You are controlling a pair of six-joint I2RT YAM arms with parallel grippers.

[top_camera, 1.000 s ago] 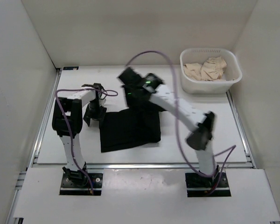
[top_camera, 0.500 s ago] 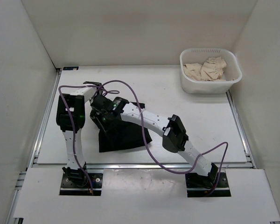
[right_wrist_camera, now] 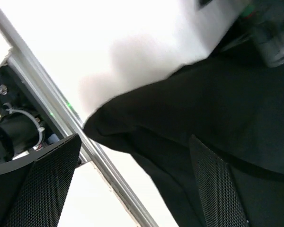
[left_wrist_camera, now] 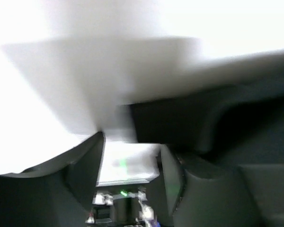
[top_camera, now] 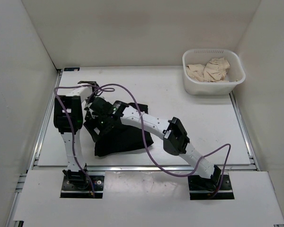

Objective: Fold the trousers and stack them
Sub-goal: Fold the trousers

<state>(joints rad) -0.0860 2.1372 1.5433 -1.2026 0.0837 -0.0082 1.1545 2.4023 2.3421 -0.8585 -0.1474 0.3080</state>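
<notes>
The black trousers (top_camera: 125, 141) lie in a folded bundle on the white table, left of centre near the front edge. My right arm reaches across them to the left. Its gripper (top_camera: 100, 124) hovers over their left end, and in the right wrist view it (right_wrist_camera: 132, 189) stands wide open with black cloth (right_wrist_camera: 203, 104) under it and nothing gripped. My left gripper (top_camera: 91, 108) sits just behind the bundle's left corner. The left wrist view is blurred: the fingers (left_wrist_camera: 173, 177) stand apart with bare table between them and dark cloth (left_wrist_camera: 241, 123) to the right.
A white basket (top_camera: 191, 85) holding crumpled beige cloth (top_camera: 209, 69) stands at the back right corner. White walls close in the table on three sides. A metal rail (right_wrist_camera: 61, 113) runs along the table's front edge, close to the trousers.
My right arm swung from the back centre down to the left and laid the lifted cloth over. The bundle is narrower and shifted left. The right gripper has opened.
</notes>
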